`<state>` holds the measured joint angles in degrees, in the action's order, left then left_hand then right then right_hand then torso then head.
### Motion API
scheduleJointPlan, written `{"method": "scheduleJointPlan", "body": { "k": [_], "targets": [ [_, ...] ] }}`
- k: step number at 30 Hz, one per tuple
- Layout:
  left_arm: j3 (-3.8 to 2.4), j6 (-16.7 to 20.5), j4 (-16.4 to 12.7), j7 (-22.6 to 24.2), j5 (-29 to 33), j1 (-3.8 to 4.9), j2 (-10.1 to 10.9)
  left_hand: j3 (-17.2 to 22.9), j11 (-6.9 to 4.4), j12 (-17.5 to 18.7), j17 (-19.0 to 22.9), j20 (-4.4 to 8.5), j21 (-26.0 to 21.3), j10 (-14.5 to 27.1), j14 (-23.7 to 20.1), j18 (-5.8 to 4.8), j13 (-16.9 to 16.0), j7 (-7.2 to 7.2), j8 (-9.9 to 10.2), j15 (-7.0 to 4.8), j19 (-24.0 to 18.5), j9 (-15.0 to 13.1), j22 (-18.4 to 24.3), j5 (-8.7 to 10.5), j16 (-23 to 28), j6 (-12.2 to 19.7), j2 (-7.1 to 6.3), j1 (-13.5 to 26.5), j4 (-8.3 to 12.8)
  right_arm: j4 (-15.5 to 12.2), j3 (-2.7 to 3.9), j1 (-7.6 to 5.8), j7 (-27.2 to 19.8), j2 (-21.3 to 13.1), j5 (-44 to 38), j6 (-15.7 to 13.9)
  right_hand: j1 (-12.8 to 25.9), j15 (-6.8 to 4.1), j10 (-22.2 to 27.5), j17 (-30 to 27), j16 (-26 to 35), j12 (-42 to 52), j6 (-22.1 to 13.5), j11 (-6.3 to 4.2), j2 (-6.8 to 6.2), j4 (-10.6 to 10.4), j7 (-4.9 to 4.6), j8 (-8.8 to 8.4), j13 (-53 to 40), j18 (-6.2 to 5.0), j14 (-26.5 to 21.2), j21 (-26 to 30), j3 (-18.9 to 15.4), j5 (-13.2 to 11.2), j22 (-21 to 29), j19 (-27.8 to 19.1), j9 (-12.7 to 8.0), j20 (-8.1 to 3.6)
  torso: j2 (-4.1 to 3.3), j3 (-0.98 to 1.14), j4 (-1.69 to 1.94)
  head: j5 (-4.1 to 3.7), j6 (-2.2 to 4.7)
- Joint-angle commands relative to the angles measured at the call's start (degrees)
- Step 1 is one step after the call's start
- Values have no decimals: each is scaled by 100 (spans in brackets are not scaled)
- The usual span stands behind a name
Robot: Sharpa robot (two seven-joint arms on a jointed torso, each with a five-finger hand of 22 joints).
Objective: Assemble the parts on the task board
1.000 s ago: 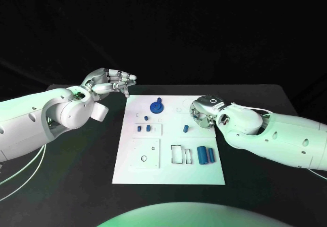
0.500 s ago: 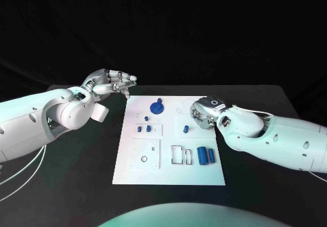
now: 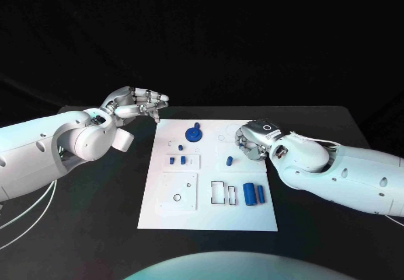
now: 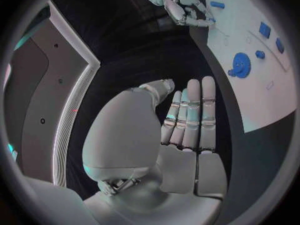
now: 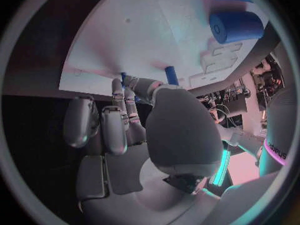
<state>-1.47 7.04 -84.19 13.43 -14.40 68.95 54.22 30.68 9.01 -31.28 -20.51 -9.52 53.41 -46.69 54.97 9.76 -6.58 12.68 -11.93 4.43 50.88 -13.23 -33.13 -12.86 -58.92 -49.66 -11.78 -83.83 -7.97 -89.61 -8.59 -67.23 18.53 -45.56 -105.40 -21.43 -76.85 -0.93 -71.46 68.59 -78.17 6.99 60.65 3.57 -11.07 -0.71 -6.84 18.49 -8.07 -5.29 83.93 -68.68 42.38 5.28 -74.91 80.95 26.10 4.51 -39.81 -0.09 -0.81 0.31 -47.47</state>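
A white board lay mid-counter, carrying blue parts: a gear near its far edge, a peg at its middle, two cylinders toward its near right. The right robot hand, fingers closed on a small blue part, hovered by the board's right edge beside the peg. Next, it should probably carry that part to its place. The left robot hand, empty with fingers curled in, stayed off the board's far left corner. Since the earlier frame, little had moved.
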Motion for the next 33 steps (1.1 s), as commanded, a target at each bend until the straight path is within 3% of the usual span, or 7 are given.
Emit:
{"method": "scheduleJointPlan", "body": {
  "k": [1, 9, 18, 25, 30, 33],
  "targets": [
    [-3, -107, 2, 16, -20, 0, -13, 2, 0, 28, 5, 0, -33, 49, -26, 81, 5, -4, 32, 1, -33, 5, 5, -21, 33, 43, 14, 24, 32, -60, 12, -16, 2, -17, -3, -175, -12, -43, -78, -5, -20, 17, 36, -48, 50, 10, -4, 35, -3, 77, 167, -27, 29, 12, -396, 49, 11, 2, 3, -2, 0, 3, 3],
    [-2, -124, 15, 9, -20, -2, -16, -2, 3, 24, 7, -4, -38, 56, -24, 80, 7, -2, 33, 5, -35, 6, 8, -20, 37, 46, 17, 39, 25, -323, 52, -86, 21, -207, 15, -290, -2, -44, -84, -7, -20, 17, 42, -49, 42, 16, -2, 40, -5, 82, 167, -54, 33, 15, -412, 60, 16, 1, 3, -3, -1, 12, 9],
    [-2, -142, 45, 12, -20, -11, -46, -2, 3, 24, 7, -4, -38, 56, -24, 80, 7, -2, 33, 5, -35, 6, 8, -20, 37, 46, 17, 39, 25, -942, 96, -129, -63, -293, 199, -494, 8, -45, -87, -14, -16, 16, 45, -50, 35, 19, -2, 44, -7, 87, 166, -78, 35, 12, -426, 70, 20, 1, 13, 0, -3, 102, 29],
    [26, -125, 73, 20, -20, -17, -89, -4, 5, 20, 9, -7, -41, 63, -24, 81, 9, 0, 35, 7, -36, 7, 11, -20, 39, 52, 16, 45, 25, -1301, 99, -47, -192, -52, 347, -537, 9, -45, -89, -34, -5, 16, 46, -51, 35, 23, -1, 45, -8, 85, 162, -65, 40, 13, -420, 65, 22, 0, 19, -7, 7, 277, 40],
    [54, -91, 116, 35, -18, -18, -156, -3, 5, 18, 10, -8, -43, 65, -23, 81, 10, 1, 35, 7, -36, 7, 12, -21, 41, 53, 18, 44, 27, -1383, 90, 72, -292, 208, 377, -533, 9, -46, -89, -42, 0, 15, 45, -52, 34, 26, -1, 45, -8, 81, 160, -49, 43, 17, -412, 59, 23, 0, 24, -19, 4, 482, 56],
    [63, -67, 143, 42, -16, -18, -214, -2, 5, 16, 10, -8, -44, 65, -23, 81, 10, 0, 34, 7, -36, 7, 13, -21, 41, 52, 22, 45, 27, -1372, 77, 176, -341, 356, 385, -504, 10, -46, -89, -44, 1, 14, 43, -52, 34, 29, -1, 45, -9, 81, 159, -50, 46, 22, -413, 60, 24, -1, 41, -33, 20, 561, 47]
  ]
}}
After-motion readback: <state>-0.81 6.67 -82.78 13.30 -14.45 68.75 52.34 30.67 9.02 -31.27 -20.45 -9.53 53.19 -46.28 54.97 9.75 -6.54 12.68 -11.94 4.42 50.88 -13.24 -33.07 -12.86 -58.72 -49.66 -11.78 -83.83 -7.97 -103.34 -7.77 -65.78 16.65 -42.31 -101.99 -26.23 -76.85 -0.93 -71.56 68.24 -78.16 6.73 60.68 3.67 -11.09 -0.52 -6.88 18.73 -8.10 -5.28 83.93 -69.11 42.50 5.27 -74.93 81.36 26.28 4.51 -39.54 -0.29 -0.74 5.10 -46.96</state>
